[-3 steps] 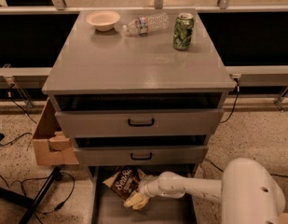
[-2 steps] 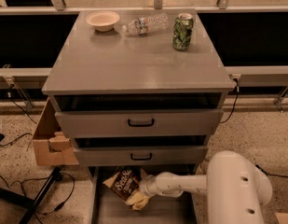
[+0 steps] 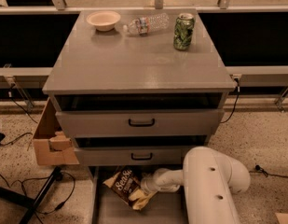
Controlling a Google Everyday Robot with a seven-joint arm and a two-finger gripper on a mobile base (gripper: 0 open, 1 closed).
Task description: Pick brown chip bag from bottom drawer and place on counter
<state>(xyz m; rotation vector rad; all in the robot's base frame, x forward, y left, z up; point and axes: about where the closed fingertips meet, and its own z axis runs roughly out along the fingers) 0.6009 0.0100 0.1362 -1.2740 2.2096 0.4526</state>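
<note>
The brown chip bag (image 3: 125, 185), dark with white script and pale yellow edges, lies tilted at the back left of the bottom drawer (image 3: 111, 213), which is pulled out under the cabinet. My gripper (image 3: 144, 192) reaches into the drawer from the right, and its tip touches the bag's lower right corner, where the yellow edge is crumpled. My white arm (image 3: 211, 185) fills the lower right of the view and hides the drawer's right part. The counter (image 3: 139, 62) is the flat grey top above.
On the counter's far edge stand a pale bowl (image 3: 103, 19), a plastic bottle (image 3: 146, 24) lying on its side and a green can (image 3: 183, 31). Two shallower drawers with black handles (image 3: 141, 122) sit slightly open. A cardboard box (image 3: 49, 141) and cables lie at the left.
My arm's big elbow section has swung left and closer, covering more of the drawer's right side. The bag and the gripper tip stay in about the same spot.
</note>
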